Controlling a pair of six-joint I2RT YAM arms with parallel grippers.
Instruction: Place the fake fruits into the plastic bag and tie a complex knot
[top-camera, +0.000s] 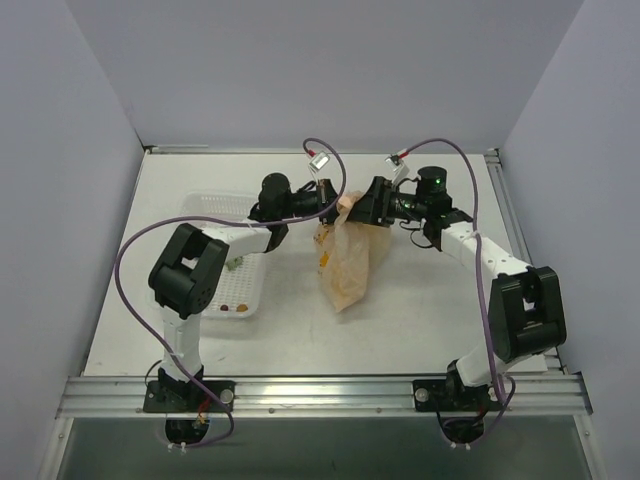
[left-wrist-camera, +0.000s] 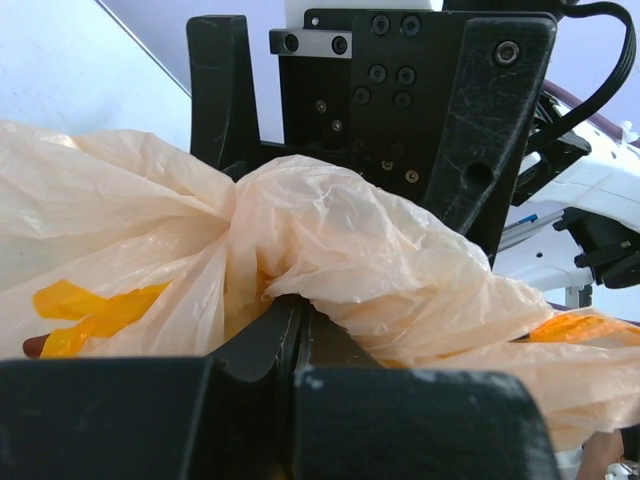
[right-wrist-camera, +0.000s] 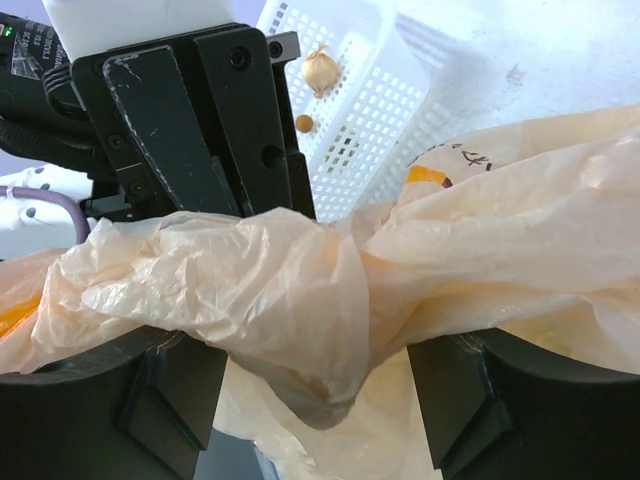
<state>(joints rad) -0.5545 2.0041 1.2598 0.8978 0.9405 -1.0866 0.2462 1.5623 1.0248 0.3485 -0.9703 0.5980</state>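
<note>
The peach-orange plastic bag (top-camera: 347, 262) lies on the table with its top bunched and raised between both grippers. My left gripper (top-camera: 333, 197) is shut on a twisted fold of the bag (left-wrist-camera: 340, 250), its jaws pressed together (left-wrist-camera: 297, 318). My right gripper (top-camera: 360, 208) faces it from the right. Its fingers (right-wrist-camera: 165, 400) stand wide apart on either side of the bag's twisted neck (right-wrist-camera: 300, 300), not pinching it. The fake fruits are in the white mesh tray; the bag's yellow patches (left-wrist-camera: 90, 310) are printed on the plastic.
A white mesh tray (top-camera: 205, 215) stands left of the bag with a few small bits in it (top-camera: 238, 307). It also shows in the right wrist view (right-wrist-camera: 370, 110), holding a pale garlic-like piece (right-wrist-camera: 320, 68). Grey walls close in the table.
</note>
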